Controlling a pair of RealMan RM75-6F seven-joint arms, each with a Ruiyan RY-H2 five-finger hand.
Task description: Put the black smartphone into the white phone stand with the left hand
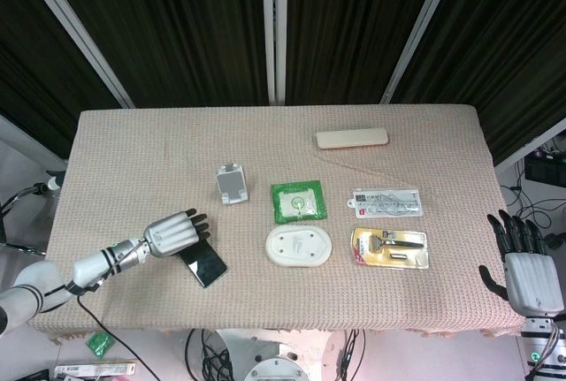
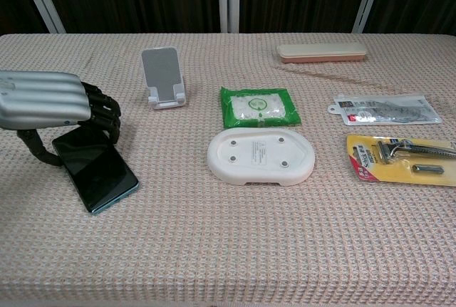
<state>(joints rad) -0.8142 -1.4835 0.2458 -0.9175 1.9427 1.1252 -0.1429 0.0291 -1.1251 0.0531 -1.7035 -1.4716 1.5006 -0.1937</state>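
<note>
The black smartphone (image 1: 203,264) (image 2: 96,175) lies flat near the table's front left. My left hand (image 1: 172,233) (image 2: 50,100) is over its far end, fingers curled down onto the screen end and thumb at its left edge. The white phone stand (image 1: 232,183) (image 2: 162,77) stands upright and empty further back, to the right of that hand. My right hand (image 1: 522,266) hangs off the table's right front corner with fingers spread and holds nothing; the chest view does not show it.
Right of the phone sits a white oval tray (image 1: 299,246) (image 2: 261,156), with a green wipes pack (image 1: 298,201) (image 2: 258,106) behind it. A yellow razor pack (image 2: 402,159), a clear packet (image 2: 385,109) and a beige case (image 2: 322,52) lie to the right.
</note>
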